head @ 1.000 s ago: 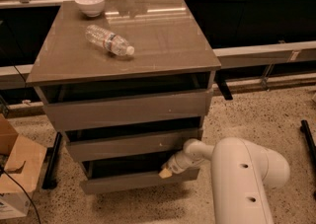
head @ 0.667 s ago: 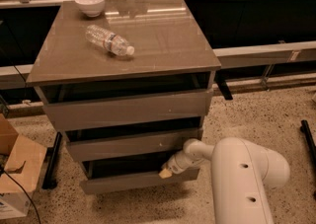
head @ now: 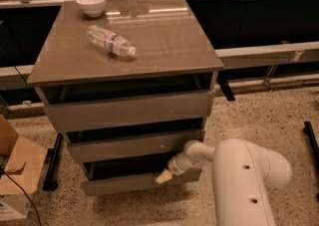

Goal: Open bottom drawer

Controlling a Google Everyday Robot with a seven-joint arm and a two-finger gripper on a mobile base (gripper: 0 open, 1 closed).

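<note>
bottom drawer [head: 124, 185] front pulled slightly out, bare floor [head: 144, 211] ahead; gripper [head: 163, 175] at its top edge, right part, can't tell if spread

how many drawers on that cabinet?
3, stacked: top drawer, middle drawer below it, bottom drawer lowest. The tool is at the bottom drawer's top edge, right of centre. None seem hidden.

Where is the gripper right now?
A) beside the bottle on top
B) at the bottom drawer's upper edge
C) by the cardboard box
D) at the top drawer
B: the gripper sits at the upper edge of the bottom drawer, right of centre, below the middle drawer.
</note>
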